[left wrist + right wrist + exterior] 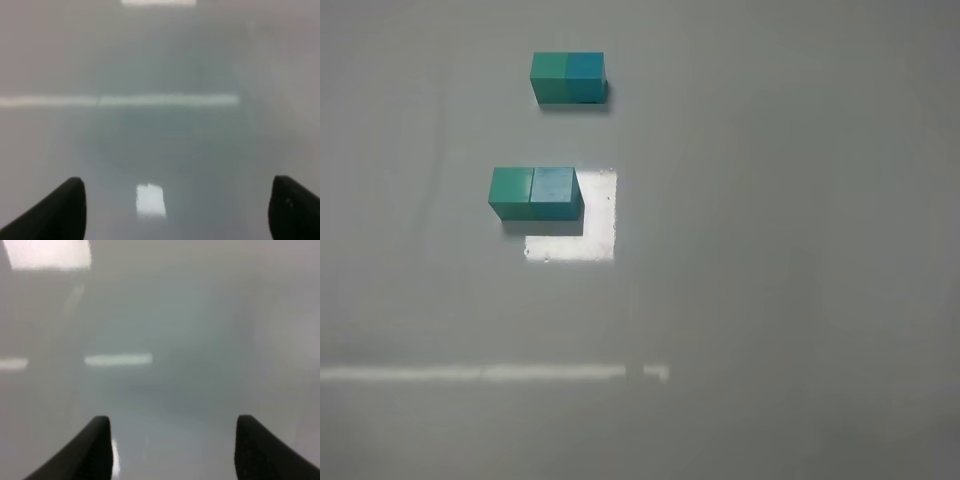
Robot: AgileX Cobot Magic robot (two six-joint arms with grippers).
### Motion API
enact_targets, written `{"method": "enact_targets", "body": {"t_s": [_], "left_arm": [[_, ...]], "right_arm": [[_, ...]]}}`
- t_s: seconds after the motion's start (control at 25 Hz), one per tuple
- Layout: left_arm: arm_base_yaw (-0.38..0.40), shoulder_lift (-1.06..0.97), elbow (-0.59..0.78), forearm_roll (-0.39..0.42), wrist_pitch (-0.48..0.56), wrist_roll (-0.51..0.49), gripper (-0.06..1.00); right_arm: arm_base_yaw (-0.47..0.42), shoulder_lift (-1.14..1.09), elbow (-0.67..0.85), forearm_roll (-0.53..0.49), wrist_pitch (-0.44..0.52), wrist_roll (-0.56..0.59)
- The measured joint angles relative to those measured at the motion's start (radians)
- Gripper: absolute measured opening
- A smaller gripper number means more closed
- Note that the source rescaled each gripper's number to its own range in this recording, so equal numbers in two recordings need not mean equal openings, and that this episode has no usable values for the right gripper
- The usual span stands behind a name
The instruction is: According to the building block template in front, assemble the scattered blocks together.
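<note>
The building block template (568,78) is a two-tone bar, green-teal on the left and blue-teal on the right, at the far side of the table. Nearer lie the scattered blocks: a green-teal cube (510,192) and a blue-teal cube (555,190), side by side and touching, green on the left. Neither gripper shows in the exterior high view. In the left wrist view my left gripper (177,212) is open and empty over bare table. In the right wrist view my right gripper (172,450) is open and empty too. No block shows in either wrist view.
The grey table (770,250) has a bright light patch (585,235) just right of and in front of the two cubes, and a pale reflected stripe (490,373) across the near side.
</note>
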Motion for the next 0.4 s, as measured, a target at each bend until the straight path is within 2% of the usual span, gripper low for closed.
{"method": "enact_targets", "body": {"t_s": [0.4], "left_arm": [[0.002, 0.000, 0.002, -0.005, -0.009, 0.000, 0.98]], "right_arm": [[0.000, 0.000, 0.000, 0.000, 0.000, 0.000]]}}
